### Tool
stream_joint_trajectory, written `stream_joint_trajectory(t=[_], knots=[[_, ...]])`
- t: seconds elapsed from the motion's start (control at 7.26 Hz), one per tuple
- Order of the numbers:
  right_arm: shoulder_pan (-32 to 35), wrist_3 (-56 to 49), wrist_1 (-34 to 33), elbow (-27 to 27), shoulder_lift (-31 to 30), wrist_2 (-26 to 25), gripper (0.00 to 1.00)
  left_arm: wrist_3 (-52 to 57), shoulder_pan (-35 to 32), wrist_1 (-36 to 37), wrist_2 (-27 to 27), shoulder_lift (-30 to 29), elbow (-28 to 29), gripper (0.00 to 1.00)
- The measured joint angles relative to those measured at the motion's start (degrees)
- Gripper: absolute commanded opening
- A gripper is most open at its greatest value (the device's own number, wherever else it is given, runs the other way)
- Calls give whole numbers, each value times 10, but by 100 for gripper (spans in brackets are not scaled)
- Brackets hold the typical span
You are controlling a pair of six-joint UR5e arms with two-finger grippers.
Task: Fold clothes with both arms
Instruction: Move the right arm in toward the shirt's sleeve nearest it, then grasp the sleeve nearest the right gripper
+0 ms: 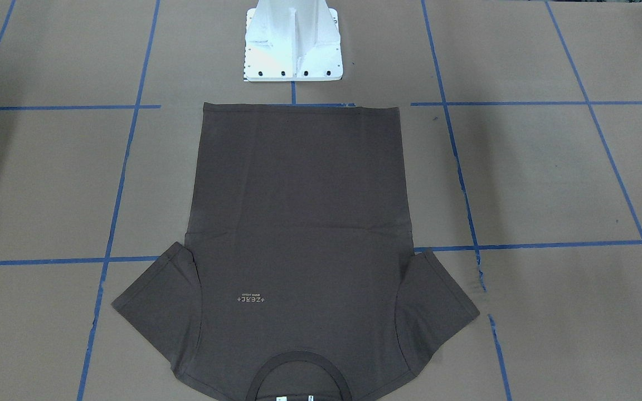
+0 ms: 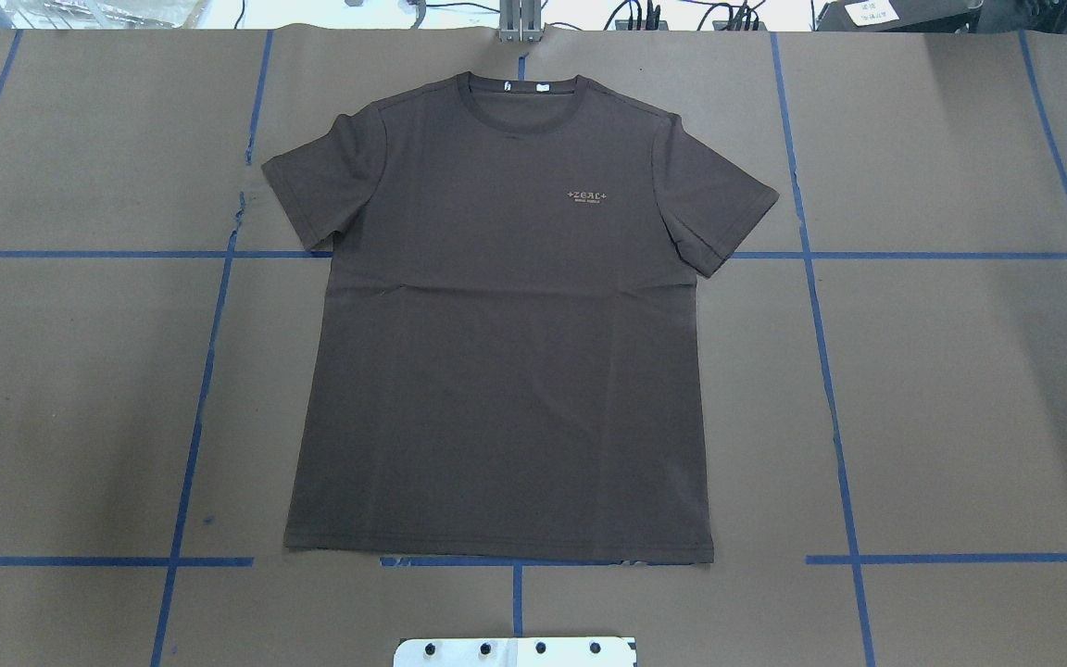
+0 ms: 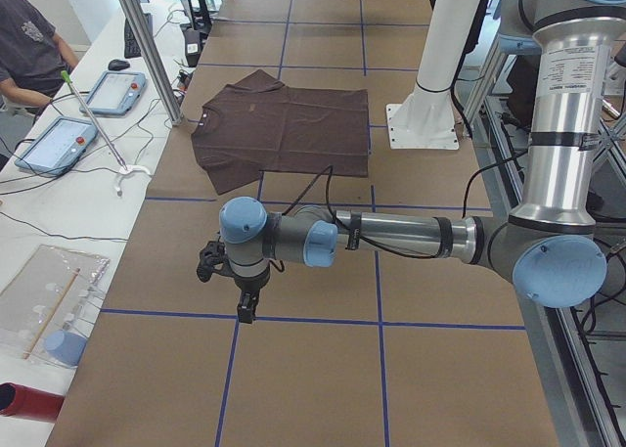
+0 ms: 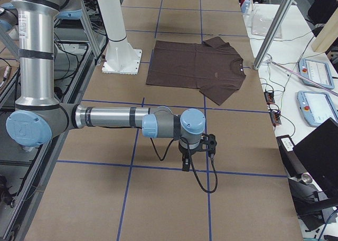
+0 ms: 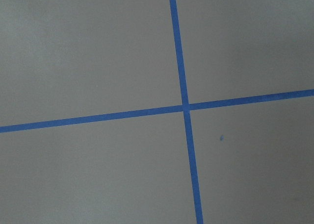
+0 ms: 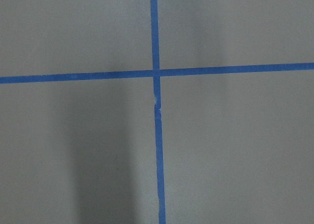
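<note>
The clothes are one dark brown-grey T-shirt lying flat and face up in the middle of the table, sleeves spread, collar away from the robot's base. It also shows in the side views. My left gripper hangs pointing down over bare brown paper, well off the shirt toward the table's left end. My right gripper hangs the same way toward the right end. I cannot tell whether either is open or shut. Both wrist views show only paper and crossing blue tape.
The white base pedestal stands just beyond the shirt's hem. Blue tape lines grid the brown table cover. A side bench holds tablets and cables, with a seated person beside it. A metal post rises near the collar.
</note>
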Motion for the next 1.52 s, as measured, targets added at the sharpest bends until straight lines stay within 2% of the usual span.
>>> stream_joint_trajectory(t=[0.41, 0.69, 0.96, 1.1, 1.24, 1.52], knots=[[-15, 5, 2, 1, 24, -8, 100, -3, 1, -1, 0, -13, -8, 100], [-80, 23, 18, -36, 114, -8, 100, -5, 4, -7, -5, -68, -16, 100], [-144, 57, 44, -91, 224, -4, 100, -9, 41, -95, -6, -99, -4, 100], [-180, 107, 86, -123, 268, -10, 100, -17, 57, -135, -6, -101, 3, 100], [-216, 190, 165, -168, 302, -22, 100, -23, 65, -155, -5, -106, 17, 100], [-264, 323, 306, -257, 352, -36, 100, -29, 92, -164, 1, -136, 53, 100]])
